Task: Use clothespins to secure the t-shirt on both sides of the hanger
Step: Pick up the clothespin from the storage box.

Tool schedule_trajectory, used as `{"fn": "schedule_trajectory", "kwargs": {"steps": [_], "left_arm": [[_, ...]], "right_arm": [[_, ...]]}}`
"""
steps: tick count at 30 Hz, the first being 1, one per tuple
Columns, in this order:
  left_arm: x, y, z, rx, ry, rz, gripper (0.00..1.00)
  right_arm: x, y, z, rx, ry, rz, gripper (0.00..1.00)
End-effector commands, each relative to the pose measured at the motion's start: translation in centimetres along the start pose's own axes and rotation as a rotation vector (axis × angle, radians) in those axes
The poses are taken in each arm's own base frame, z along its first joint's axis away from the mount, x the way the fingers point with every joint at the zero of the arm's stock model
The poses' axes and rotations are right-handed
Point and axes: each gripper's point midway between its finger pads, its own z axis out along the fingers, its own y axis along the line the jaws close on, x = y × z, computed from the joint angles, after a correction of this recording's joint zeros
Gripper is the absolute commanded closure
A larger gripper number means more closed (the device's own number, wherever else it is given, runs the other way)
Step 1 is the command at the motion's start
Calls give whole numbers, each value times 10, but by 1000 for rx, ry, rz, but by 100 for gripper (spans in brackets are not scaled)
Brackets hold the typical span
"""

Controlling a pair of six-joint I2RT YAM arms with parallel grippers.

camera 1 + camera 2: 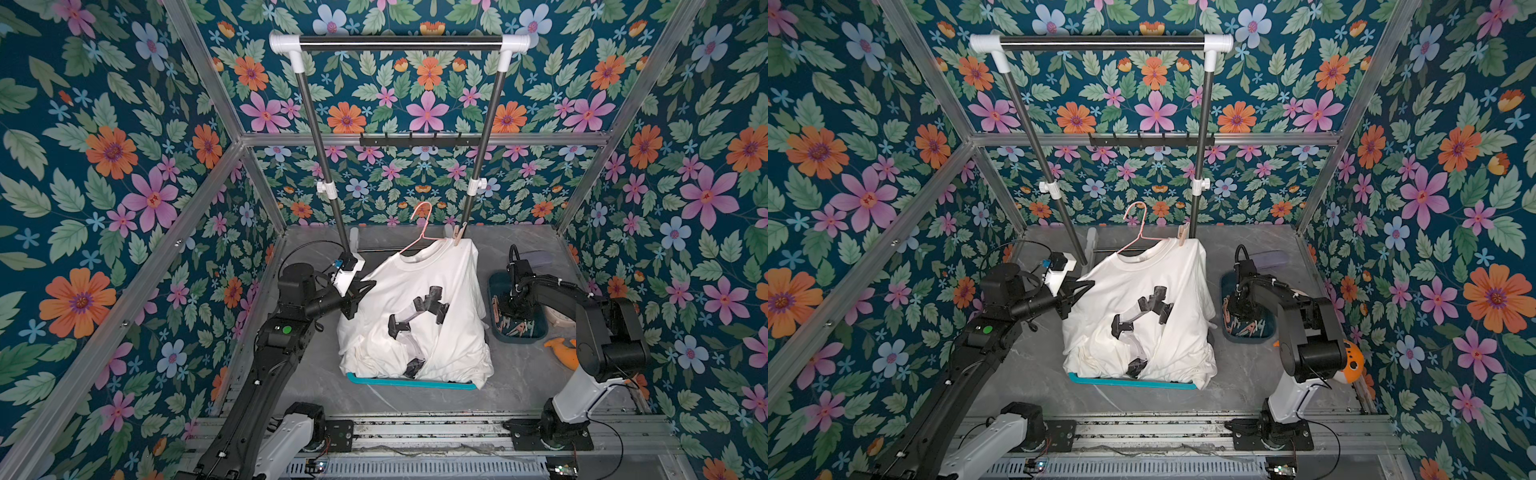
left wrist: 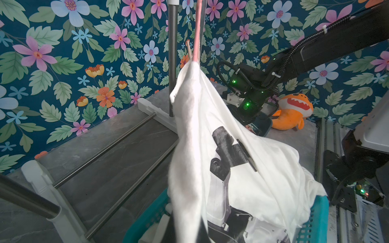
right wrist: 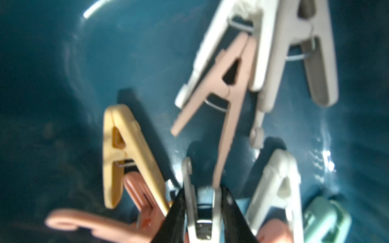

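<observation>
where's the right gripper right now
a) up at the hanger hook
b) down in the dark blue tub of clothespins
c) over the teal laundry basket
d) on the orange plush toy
b: in both top views the right gripper reaches down into the dark blue tub, and the right wrist view shows its fingers closed on either side of a pale grey clothespin.

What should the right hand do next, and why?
Probably lift the right hand straight up out of the bin. The right wrist view shows it closed on a pale clothespin among loose ones. One clipped clothespin already sits at one end of the hanger; the t-shirt shoulder gripped by the left hand has none.
</observation>
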Motion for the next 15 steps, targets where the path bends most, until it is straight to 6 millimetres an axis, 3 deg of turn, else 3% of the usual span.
{"fn": "schedule_trajectory", "kwargs": {"steps": [1, 15], "left_arm": [[-17, 2, -2, -11, -56, 47, 100], [-18, 0, -4, -15, -62, 59, 100]], "right_arm": [[8, -5, 4, 35, 52, -3, 72], [18, -10, 10, 103, 137, -22, 70]]}}
